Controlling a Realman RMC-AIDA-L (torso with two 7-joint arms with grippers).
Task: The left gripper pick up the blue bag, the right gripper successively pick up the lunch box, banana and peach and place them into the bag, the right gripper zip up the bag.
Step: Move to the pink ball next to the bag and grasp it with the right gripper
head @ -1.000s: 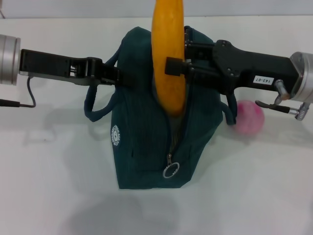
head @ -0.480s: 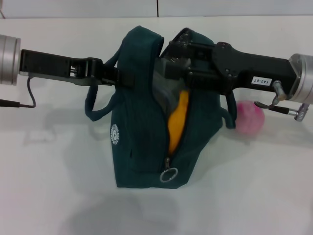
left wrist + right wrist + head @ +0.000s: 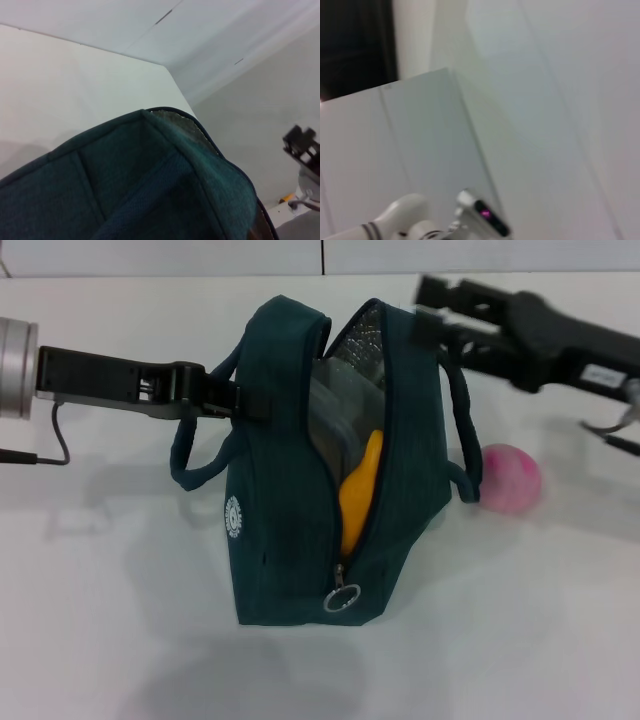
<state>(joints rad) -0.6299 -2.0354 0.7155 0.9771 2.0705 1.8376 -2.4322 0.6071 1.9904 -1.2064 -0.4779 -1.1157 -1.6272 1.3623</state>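
The blue bag stands upright in the middle of the table, its zipper open along the top and front. My left gripper is shut on the bag's left upper edge beside a handle; the lower left of the left wrist view is filled with the bag's fabric. Inside the opening the yellow banana leans on end, with the clear lunch box behind it. The pink peach lies on the table right of the bag. My right gripper hovers above the bag's right upper edge, open and holding nothing.
A silver ring pull hangs at the low front end of the zipper. The bag's right handle loops out toward the peach. The table is white, and the right wrist view shows walls and part of a white robot arm.
The banana, held upright over the bag a second ago, has dropped into the opening. My right gripper let go of it and pulled back up and to the right.
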